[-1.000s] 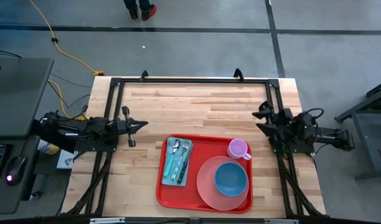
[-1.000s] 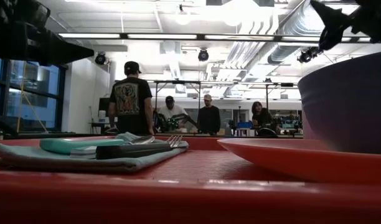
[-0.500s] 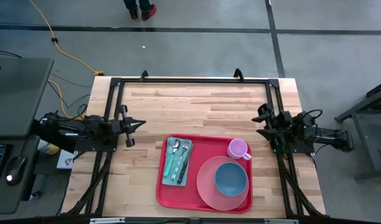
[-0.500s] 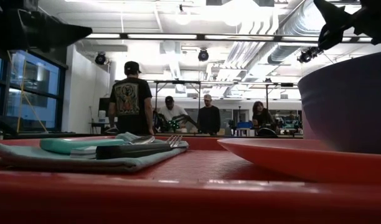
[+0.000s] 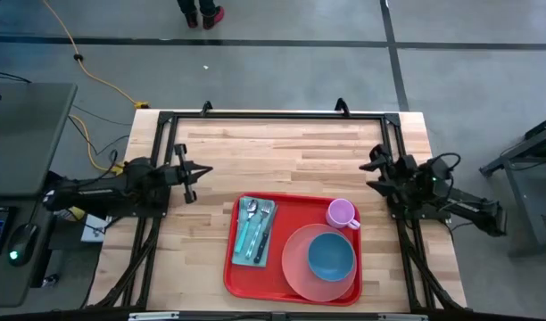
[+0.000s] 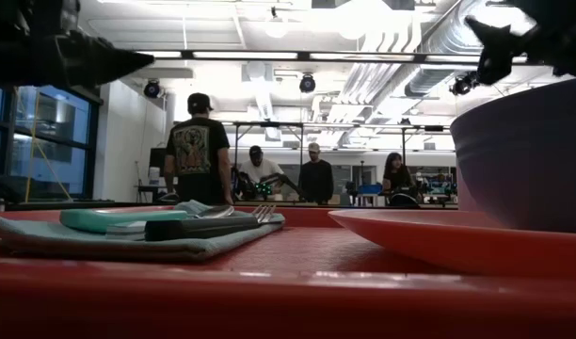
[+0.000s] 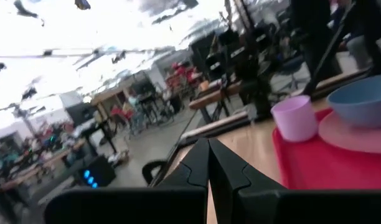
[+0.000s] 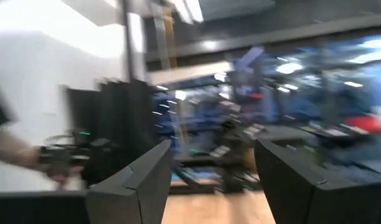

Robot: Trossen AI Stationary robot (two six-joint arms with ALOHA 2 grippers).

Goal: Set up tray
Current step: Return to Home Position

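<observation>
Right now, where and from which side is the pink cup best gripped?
Probably by its rim, from straight above: the pink cup stands upright, mouth open, on the tray. Pinch the wall on the side away from the adjacent plate.

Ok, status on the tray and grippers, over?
Left gripper jaws shut, right gripper jaws open, both empty at table sides. Tray set: cutlery, cup, bowl on plate. Nothing in the way.

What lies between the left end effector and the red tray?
Only bare wooden tabletop, per the high view, between left end effector and flat red plastic tray.
</observation>
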